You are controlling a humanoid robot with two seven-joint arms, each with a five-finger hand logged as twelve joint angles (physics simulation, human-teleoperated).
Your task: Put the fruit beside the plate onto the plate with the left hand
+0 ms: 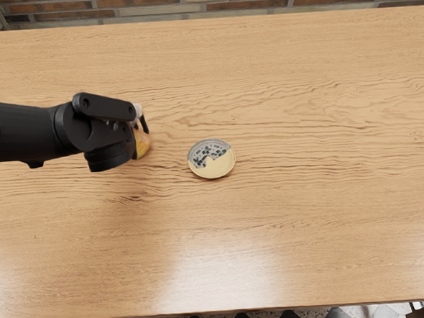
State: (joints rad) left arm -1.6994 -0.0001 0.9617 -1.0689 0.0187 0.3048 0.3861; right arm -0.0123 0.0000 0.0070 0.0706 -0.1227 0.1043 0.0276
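Observation:
A small round plate (pixel 211 159) with a cream rim and a blue pattern lies near the middle of the wooden table. To its left sits a yellow-orange fruit (pixel 143 144), mostly hidden behind my left hand (pixel 133 132). The black left arm comes in from the left edge, and its fingers curl around the fruit on the table surface. Only the fruit's right edge shows past the hand. A gap of bare wood separates the fruit from the plate.
The wooden table (pixel 309 218) fills most of the view. A brick wall (pixel 202 1) runs along the far edge, and tiled floor shows below the near edge.

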